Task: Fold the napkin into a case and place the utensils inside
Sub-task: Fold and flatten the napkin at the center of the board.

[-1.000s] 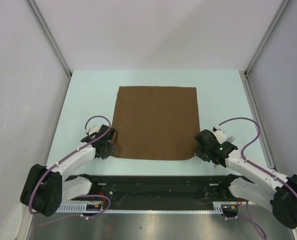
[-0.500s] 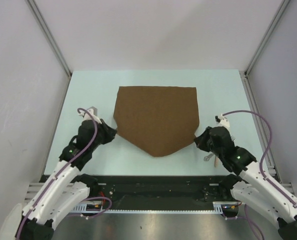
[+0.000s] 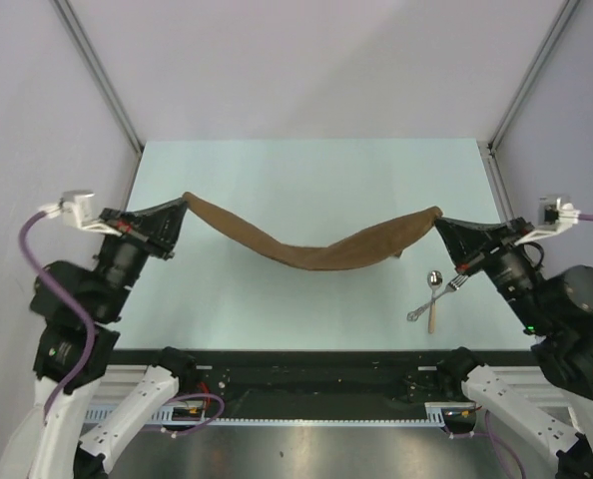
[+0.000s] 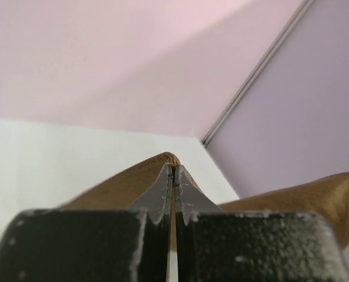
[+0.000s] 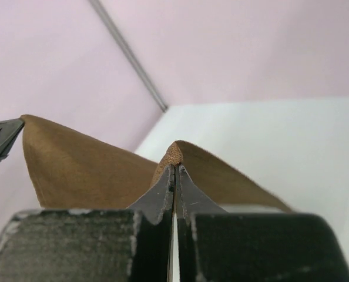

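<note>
The dark-brown napkin [image 3: 316, 249] hangs in the air above the table as a sagging band, stretched between both arms. My left gripper [image 3: 184, 199] is shut on its left corner [image 4: 170, 157]. My right gripper [image 3: 439, 214] is shut on the right corner [image 5: 174, 151]. In each wrist view the cloth pokes out past the pinched fingertips, and the other held end shows at the frame's side. The utensils lie on the table at the right front: a spoon [image 3: 426, 293] and a fork [image 3: 454, 284], with a pale tan handle [image 3: 431, 317] beside them, below my right gripper.
The pale table [image 3: 306, 170] is enclosed by lilac walls with metal corner posts at the back left [image 3: 97, 75] and back right [image 3: 531, 75]. A black rail [image 3: 306, 374] runs along the near edge between the arm bases.
Both arms have risen and spread outward, lifting the napkin's near corners off the table. The flat cloth now hangs as a sagging band. The spoon and fork, earlier hidden by the right arm, now show.
</note>
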Controlling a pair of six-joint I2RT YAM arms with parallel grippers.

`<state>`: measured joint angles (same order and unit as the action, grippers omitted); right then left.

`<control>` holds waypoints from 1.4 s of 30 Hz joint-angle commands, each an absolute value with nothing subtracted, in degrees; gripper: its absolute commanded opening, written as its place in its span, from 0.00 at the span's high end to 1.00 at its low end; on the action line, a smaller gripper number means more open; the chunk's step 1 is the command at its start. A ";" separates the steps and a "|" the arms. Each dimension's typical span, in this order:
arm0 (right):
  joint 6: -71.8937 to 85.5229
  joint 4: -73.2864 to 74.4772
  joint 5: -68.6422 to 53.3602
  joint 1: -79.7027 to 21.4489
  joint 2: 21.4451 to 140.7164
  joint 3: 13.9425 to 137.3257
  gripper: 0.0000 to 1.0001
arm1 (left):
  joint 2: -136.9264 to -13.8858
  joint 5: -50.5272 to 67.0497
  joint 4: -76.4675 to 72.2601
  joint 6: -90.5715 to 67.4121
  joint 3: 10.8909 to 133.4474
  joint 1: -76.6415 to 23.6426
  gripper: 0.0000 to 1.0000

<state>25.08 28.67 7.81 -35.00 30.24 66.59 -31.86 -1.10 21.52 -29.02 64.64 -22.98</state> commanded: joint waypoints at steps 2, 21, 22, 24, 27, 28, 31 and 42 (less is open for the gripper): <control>18.99 26.63 -5.26 -34.45 28.30 74.34 1.00 | -28.66 2.02 19.95 -23.21 75.39 -22.76 1.00; 23.64 14.36 6.31 -27.60 46.30 66.90 1.00 | -50.69 -20.04 15.76 -23.29 72.43 -21.45 1.00; 23.47 13.02 7.02 -27.25 47.88 66.01 1.00 | -52.97 -20.04 14.86 -23.55 71.12 -20.49 1.00; 22.67 8.29 8.34 -25.32 52.96 62.08 1.00 | -61.85 -18.47 13.89 -26.52 70.58 -17.08 1.00; 22.15 0.65 8.61 -21.81 59.82 56.45 1.00 | -72.66 -16.70 7.25 -26.90 67.34 -14.16 1.00; 21.97 -1.39 8.61 -20.40 62.29 55.90 1.00 | -75.03 -15.48 4.95 -27.07 65.15 -13.19 1.00; 21.27 -6.75 6.60 -15.74 71.32 54.94 1.00 | -84.18 -11.78 -2.69 -27.60 63.46 -10.20 1.00; 16.79 -9.88 0.53 -12.22 99.39 68.54 1.00 | -106.61 -0.53 -9.85 -29.01 75.93 -8.00 1.00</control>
<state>19.73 -8.51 1.83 -12.40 95.26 59.92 -104.92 -5.30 -5.10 -27.88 69.17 -8.43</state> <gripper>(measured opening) 0.009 0.005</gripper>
